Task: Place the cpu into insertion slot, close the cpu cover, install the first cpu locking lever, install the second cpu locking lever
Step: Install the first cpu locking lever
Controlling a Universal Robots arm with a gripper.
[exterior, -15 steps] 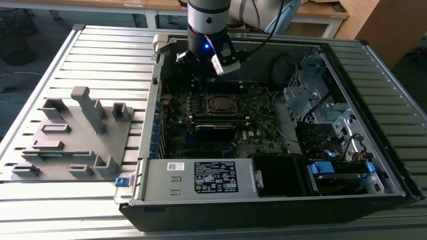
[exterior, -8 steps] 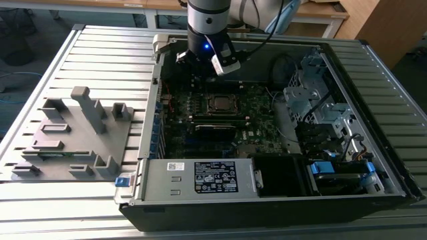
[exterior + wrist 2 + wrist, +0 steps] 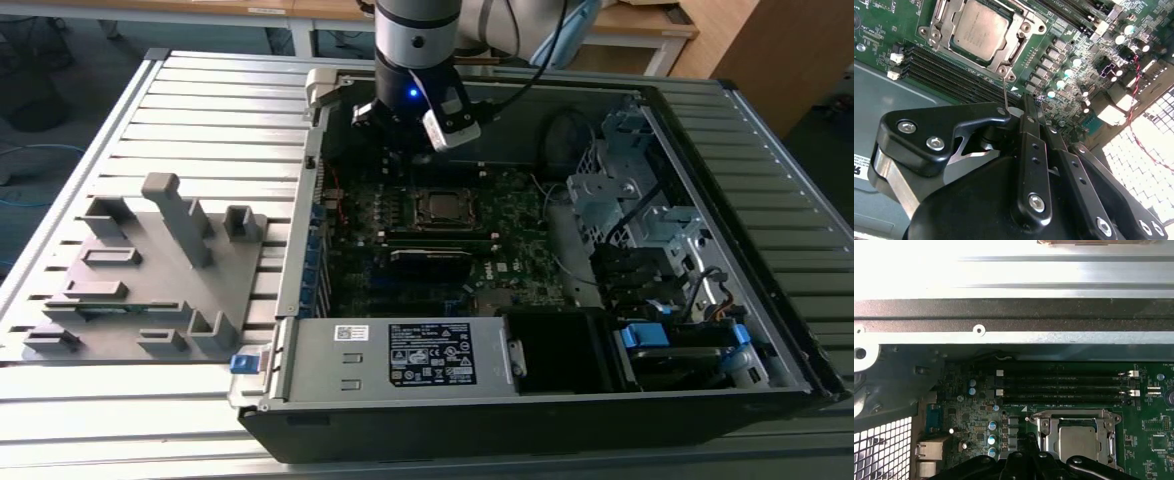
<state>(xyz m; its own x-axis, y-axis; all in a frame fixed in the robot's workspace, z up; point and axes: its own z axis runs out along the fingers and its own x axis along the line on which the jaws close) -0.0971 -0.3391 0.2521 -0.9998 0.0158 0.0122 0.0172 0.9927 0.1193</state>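
I am hanging low over the motherboard (image 3: 881,30) inside the open computer case (image 3: 534,432), just beside one corner of the insertion slot (image 3: 1015,50). My jaws are resting together: in the second wrist view the fingertips (image 3: 1028,112) are meeting with no gap between them. A thin metal locking lever (image 3: 1005,90) is standing up from that corner of the slot and reaching right to the fingertips. I cannot tell whether I am pinching it or only touching it.

The cpu (image 3: 979,30) is sitting flat in the slot with its dull silver top facing up. The cpu cover (image 3: 941,22) is lying down over the slot, and its frame is ringing the chip's edges. In the first wrist view the long black memory sticks (image 3: 1064,385) are running in a row just beyond the slot, on the side away from me.

In the exterior view my arm (image 3: 414,40) is coming down into the case above the slot. The case is lying on a slatted table (image 3: 200,110), and a grey fixture tray (image 3: 147,270) is resting well apart from the slot, outside the case toward the exterior view's left.
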